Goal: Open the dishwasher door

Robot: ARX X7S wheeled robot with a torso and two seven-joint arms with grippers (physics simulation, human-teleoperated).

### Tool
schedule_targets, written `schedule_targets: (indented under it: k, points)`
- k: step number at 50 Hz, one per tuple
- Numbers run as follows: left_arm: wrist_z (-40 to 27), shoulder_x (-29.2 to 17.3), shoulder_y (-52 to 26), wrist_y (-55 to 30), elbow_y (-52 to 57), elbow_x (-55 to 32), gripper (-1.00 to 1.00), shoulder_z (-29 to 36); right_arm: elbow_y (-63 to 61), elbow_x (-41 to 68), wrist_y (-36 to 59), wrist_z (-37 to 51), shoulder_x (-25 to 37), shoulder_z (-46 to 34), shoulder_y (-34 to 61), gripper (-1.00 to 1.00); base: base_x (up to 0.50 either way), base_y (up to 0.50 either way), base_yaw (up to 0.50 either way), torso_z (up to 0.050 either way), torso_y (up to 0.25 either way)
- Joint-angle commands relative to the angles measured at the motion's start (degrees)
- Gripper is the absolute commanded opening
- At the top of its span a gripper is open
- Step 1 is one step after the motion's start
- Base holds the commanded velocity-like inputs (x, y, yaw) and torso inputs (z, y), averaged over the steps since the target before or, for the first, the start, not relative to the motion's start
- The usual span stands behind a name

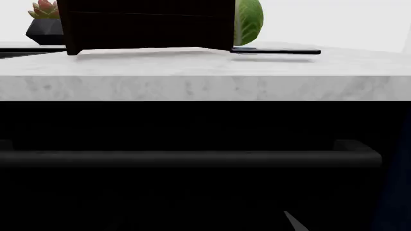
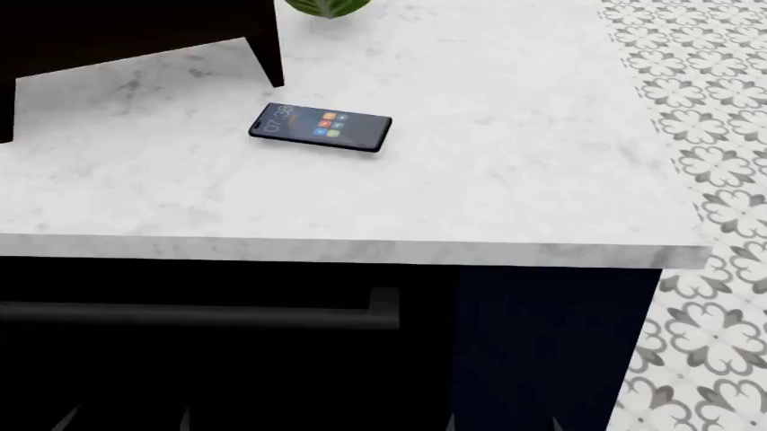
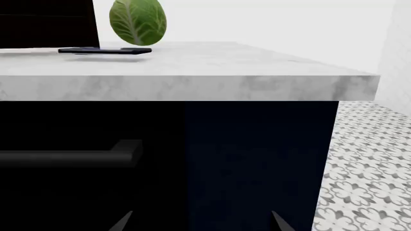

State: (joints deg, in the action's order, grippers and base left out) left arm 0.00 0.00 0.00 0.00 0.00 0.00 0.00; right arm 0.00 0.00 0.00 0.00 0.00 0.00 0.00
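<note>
The dishwasher door (image 2: 215,377) is a flat black panel under the marble countertop (image 2: 504,180), and it is closed. Its long dark bar handle (image 2: 192,314) ends at a bracket on the right. The door (image 1: 192,197) and handle (image 1: 192,159) fill most of the lower part of the left wrist view, where one fingertip (image 1: 297,224) shows below the handle. My left gripper (image 2: 126,422) is open and empty, just short of the door. My right gripper (image 3: 200,224) is open and empty, facing the seam between the door (image 3: 77,192) and the navy cabinet panel (image 3: 257,154).
A smartphone (image 2: 320,127) lies flat on the countertop. A black box (image 2: 132,31) and a green leaf (image 2: 326,7) stand behind it. A potted succulent (image 1: 44,21) sits at the counter's far side. Patterned floor tiles (image 2: 707,269) lie to the right.
</note>
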Motion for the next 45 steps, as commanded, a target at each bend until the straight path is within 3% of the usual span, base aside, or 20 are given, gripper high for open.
schedule_targets:
  k: [1, 21, 45]
  points:
    - [-0.6, -0.6, 0.0, 0.0, 0.0, -0.6, 1.0, 0.6, 0.0, 0.5, 0.0, 0.5, 0.5, -0.7, 0.0, 1.0, 0.0, 0.0, 0.0, 0.0, 0.0]
    - [-4.5, -3.5, 1.9, -1.3, 4.5, -3.0, 1.0, 3.7, -2.5, 3.1, 0.1, 4.2, 3.4, -4.3, -1.4, 1.0, 0.0, 0.0, 0.0, -0.001, 0.0]
    - [-7.5, -5.1, 1.4, -0.2, 3.8, -3.3, 1.0, 5.9, -2.0, 5.2, -0.8, 5.8, 5.2, -6.2, -1.5, 1.0, 0.0, 0.0, 0.0, -0.05, -0.008]
